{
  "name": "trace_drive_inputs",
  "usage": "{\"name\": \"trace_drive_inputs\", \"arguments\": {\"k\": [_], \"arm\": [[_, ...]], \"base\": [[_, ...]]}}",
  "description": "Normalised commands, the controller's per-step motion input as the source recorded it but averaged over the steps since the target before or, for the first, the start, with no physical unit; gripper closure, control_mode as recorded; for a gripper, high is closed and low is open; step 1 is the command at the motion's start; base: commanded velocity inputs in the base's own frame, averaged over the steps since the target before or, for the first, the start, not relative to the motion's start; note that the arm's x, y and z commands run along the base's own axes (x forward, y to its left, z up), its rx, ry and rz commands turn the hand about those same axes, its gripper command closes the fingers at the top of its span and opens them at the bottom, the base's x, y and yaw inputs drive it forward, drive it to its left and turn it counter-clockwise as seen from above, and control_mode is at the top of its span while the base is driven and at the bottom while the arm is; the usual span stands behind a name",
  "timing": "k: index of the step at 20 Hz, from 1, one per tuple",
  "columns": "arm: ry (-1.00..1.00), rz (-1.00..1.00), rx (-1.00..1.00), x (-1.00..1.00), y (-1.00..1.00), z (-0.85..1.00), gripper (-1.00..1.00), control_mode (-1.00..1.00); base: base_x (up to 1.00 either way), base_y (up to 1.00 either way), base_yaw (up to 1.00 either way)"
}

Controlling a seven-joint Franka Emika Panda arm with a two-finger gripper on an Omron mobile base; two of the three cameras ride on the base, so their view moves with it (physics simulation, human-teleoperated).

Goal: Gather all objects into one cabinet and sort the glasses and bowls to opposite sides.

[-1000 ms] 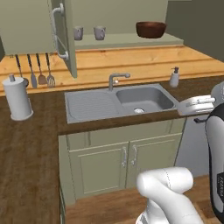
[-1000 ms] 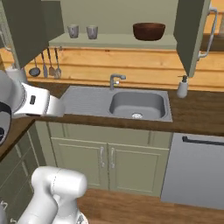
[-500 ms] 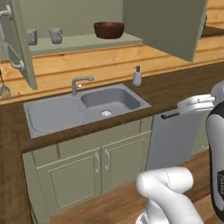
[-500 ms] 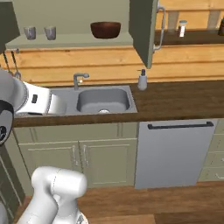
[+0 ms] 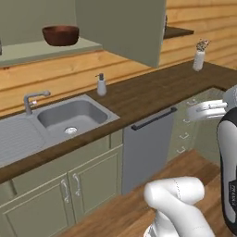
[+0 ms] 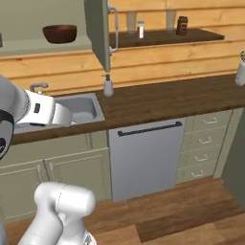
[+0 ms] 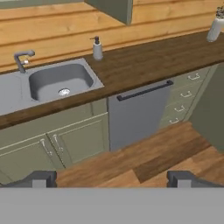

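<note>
The large dark brown bowl (image 5: 60, 34) stands on the pale shelf of the open olive-green wall cabinet (image 5: 125, 28). The right base view also has the brown bowl (image 6: 60, 33), with the cabinet's door (image 6: 101, 33) swung out beside it. The two grey glasses and the blue bowl are out of view. My gripper (image 7: 112, 178) is open, nothing between its dark fingertips (image 7: 41, 178). It hangs high over the wooden floor, well back from the counter and far from the bowl.
A grey sink (image 5: 74, 115) with faucet (image 5: 33, 99) and soap dispenser (image 5: 101, 85) sits in the dark wood counter (image 5: 152, 90). Below are a dishwasher (image 6: 146, 155) and drawers (image 6: 206, 143). An open shelf (image 6: 167, 36) holds jars. A pale vase (image 5: 199, 58) stands far right.
The whole picture has slid left: the camera base has turned to the right. The glasses have passed out of frame at the left, and the dishwasher and drawers have come in.
</note>
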Motion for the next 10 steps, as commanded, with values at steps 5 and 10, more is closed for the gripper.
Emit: {"name": "trace_drive_inputs", "arguments": {"k": [5, 10], "arm": [[0.00, 0.00, 0.00, 0.00, 0.00, 0.00, -1.00, 1.00], [0.00, 0.00, 0.00, 0.00, 0.00, 0.00, -1.00, 1.00]], "base": [[0.04, -0.56, -0.37], [0.23, -0.50, -0.37]]}}
